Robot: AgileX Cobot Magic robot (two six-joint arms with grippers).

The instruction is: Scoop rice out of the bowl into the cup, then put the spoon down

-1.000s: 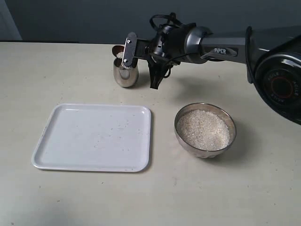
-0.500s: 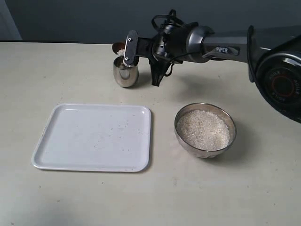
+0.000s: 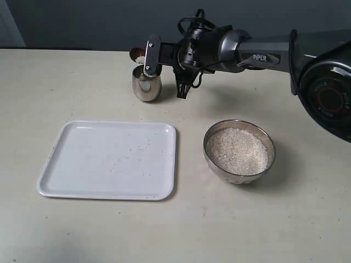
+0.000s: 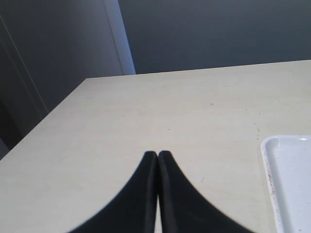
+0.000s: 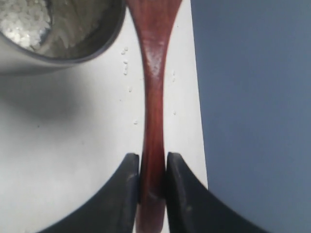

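**Spoon held at the cup**

The right pincer is up at the far side of the table. Its 2 black fingers squeeze the thin handle of the wooden spoon, 1 on each side. The spoon is dark red-brown and smooth, with a little shine on it. It gets wider toward its round end. That round end is right at the mouth of the cup.

The cup is small, round and shiny steel. From the right wrist camera I can see white rice down inside it. A few loose grains lie on the table beside the cup, under the spoon handle.

The bowl is wide, shiny steel too, and stands well apart from the cup, nearer to me. It is filled with a heap of small white rice.

A flat white tray lies left of the bowl, with tiny specks on it.

The left pincer has its 2 dark fingers pressed together with nothing between them. It hangs over bare table, near a corner of the tray.
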